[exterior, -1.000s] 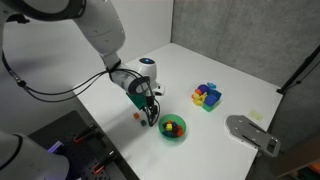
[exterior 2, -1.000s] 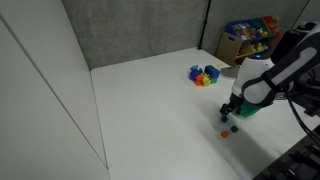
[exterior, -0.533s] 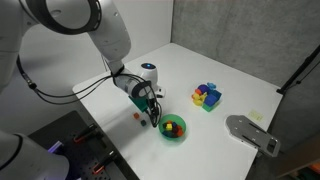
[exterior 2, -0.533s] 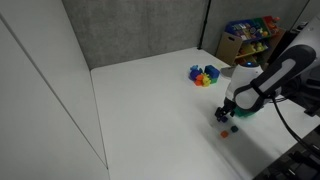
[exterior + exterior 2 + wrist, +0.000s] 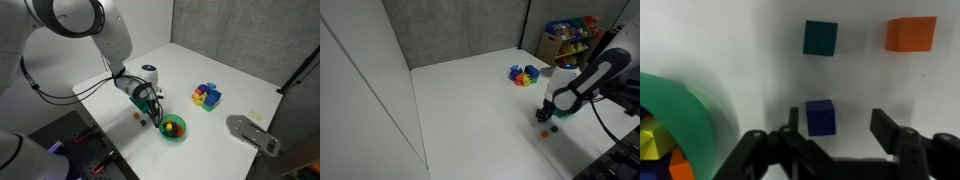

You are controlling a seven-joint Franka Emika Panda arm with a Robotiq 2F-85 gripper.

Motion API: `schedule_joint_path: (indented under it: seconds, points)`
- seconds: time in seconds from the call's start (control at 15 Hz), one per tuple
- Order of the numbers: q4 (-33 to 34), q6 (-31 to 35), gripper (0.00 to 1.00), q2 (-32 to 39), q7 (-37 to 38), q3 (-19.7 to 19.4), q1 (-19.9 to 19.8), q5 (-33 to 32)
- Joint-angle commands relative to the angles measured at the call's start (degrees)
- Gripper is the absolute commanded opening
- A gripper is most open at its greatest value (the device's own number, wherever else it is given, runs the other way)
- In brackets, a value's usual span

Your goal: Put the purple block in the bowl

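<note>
In the wrist view the purple block (image 5: pixel 821 117) lies on the white table between my open gripper's (image 5: pixel 840 128) fingers, close to the left finger. No finger touches it. The green bowl (image 5: pixel 685 115) is at the left edge, holding several coloured pieces. In an exterior view my gripper (image 5: pixel 150 110) hangs low over the table just beside the bowl (image 5: pixel 175 135), and the purple block is hidden under it. In an exterior view the gripper (image 5: pixel 548 112) stands in front of the bowl.
A dark green cube (image 5: pixel 820 38) and a red-orange cube (image 5: pixel 911 33) lie near the purple block. A cluster of blue, yellow and green blocks (image 5: pixel 207 96) sits farther back. A grey device (image 5: pixel 250 133) lies at the table's edge. A toy shelf (image 5: pixel 570 40) stands behind.
The arm has shifted and the gripper has come down slightly toward the table beside the bowl. The blocks and the bowl have not moved.
</note>
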Motion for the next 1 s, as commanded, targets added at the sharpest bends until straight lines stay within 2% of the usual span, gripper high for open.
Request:
schedule_joint_path:
  seconds: [0.0,0.13,0.33,0.4,0.6,0.93]
  points:
    - [0.32,2.49,0.44,0.83,-1.44,-1.21,1.19,0.13]
    - [0.18,3.92,0.27,1.21,-1.35,-1.79,1.85,0.02]
    - [-0.52,3.34,0.06,-0.18,-1.53,-2.02,2.43,0.16]
    - [-0.91,2.53,0.10,-1.20,-1.73,-1.88,2.51,0.12]
    - [-2.32,0.68,0.10,-5.35,-1.06,-3.50,4.59,-0.62]
    - [-3.00,-3.33,0.10,-11.15,2.21,-12.07,11.77,-5.65]
